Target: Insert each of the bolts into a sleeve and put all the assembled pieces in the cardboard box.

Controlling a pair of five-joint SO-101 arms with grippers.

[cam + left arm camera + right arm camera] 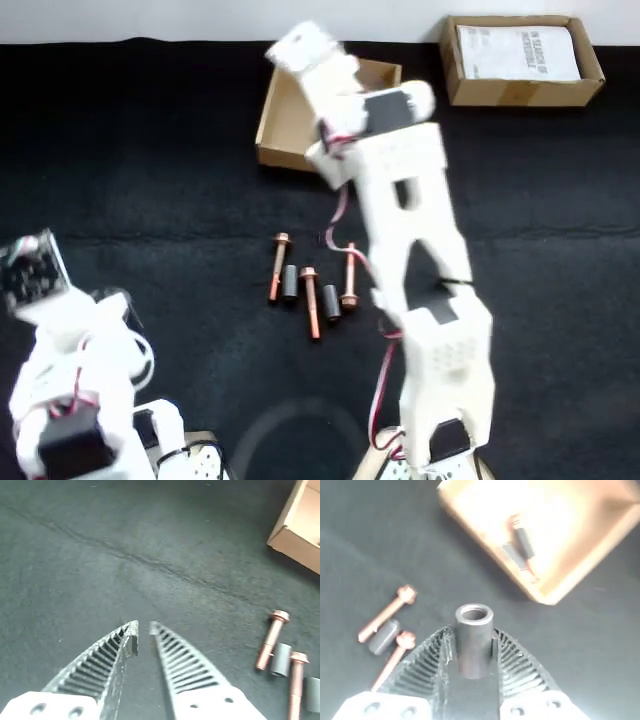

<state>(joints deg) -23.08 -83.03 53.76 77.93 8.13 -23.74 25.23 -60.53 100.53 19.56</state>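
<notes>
Right hand (474, 631) is clamped on a dark grey cylindrical metal sleeve (474, 652). The sleeve stands upright between the ribbed fingers, open bore towards the wrist camera, raised over the black tabletop (370, 530) and near the open tan cardboard box (592, 550), but not over it. Left hand (144, 628) hangs low above bare tabletop, its fingers a narrow gap apart with nothing between them.

Between the arms lie three copper-coloured flanged bolts (311, 300), with two loose dark sleeves (290, 282) tucked among them. None of the three is joined to a sleeve yet.

My read is that this is the mating step, with the sleeve held up as a socket waiting for its bolt. The next move looks like the left hand's: come across to the row, take a bolt by the shank, and line its tip square with that bore. A tilted approach would likely jam on the rim.

In the high view the right arm's white body covers its own hand and part of the box. Inside the box lie dark-and-copper pieces (520, 547) that look assembled, but I can't make out how many. A second cardboard box holding a white sheet (520, 92) sits at the far edge.
</notes>
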